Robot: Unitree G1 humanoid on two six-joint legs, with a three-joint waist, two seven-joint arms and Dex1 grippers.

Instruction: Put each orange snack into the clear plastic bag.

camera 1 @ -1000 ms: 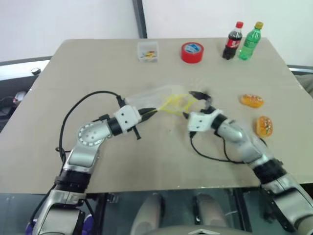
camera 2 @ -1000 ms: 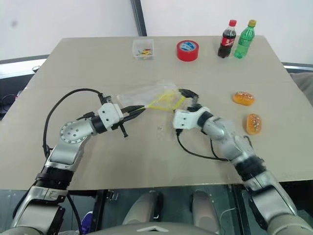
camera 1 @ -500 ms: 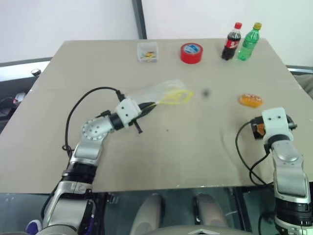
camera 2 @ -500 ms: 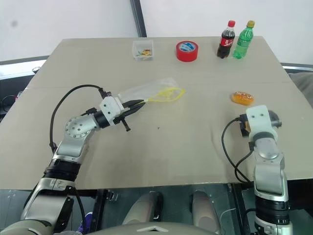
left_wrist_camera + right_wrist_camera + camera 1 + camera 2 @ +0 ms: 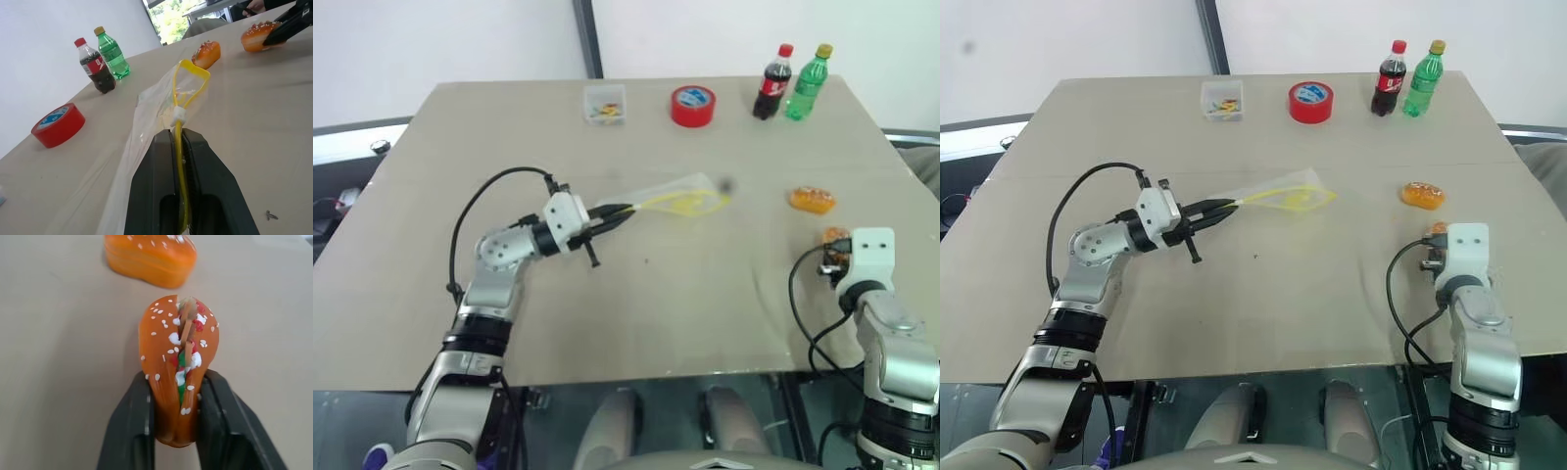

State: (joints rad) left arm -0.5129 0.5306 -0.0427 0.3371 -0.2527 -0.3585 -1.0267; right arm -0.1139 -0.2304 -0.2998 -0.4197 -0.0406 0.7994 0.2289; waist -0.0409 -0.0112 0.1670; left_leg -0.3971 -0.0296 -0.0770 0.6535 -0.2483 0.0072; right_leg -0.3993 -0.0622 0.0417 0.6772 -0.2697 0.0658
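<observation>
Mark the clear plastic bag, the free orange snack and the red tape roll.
clear plastic bag [image 5: 1285, 196]: right eye view, yellow-edged mouth.
free orange snack [image 5: 1423, 195]: right eye view, middle of top.
red tape roll [image 5: 692, 105]: left eye view, front rim.

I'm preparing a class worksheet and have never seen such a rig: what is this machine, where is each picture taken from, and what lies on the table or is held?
It is a two-armed humanoid robot. Two pictures come from cameras in its head, looking down; two from cameras on its wrists. The left pincer is shut on the yellow strip of a clear plastic bag. The right pincer grips one orange snack; the other snack lies on the table. Further back stand a red tape roll, a small clear box, a cola bottle and a green bottle.
</observation>
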